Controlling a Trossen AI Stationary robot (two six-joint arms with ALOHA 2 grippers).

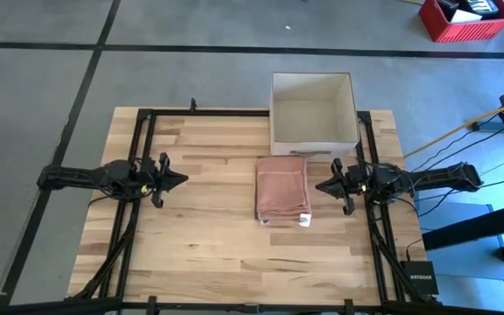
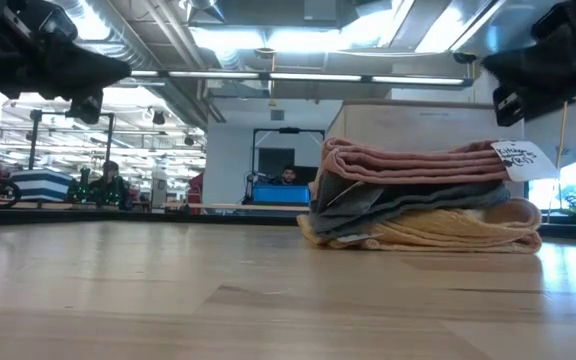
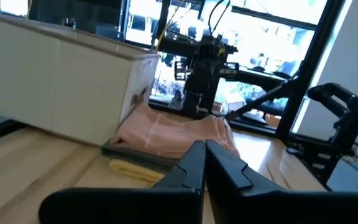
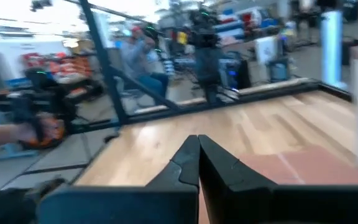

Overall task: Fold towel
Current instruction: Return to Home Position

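Note:
A pink towel (image 1: 283,188) lies folded flat on top of a small stack of folded cloths (image 2: 423,215) on the wooden table, right of centre, just in front of a white box. A white tag (image 1: 304,219) sticks out at the stack's near right corner. My left gripper (image 1: 182,179) hovers shut at the table's left side, pointing level toward the stack. My right gripper (image 1: 319,186) hovers shut just right of the towel, pointing level at it. In the wrist views each gripper (image 3: 205,147) (image 4: 198,140) shows its fingers together with nothing between them.
A white open box (image 1: 313,109) stands at the table's far side, right behind the stack. Black frame rails (image 1: 143,140) run along the table's left and right sides. Bare wood (image 1: 217,236) lies left of and in front of the stack. People sit in the room beyond the table.

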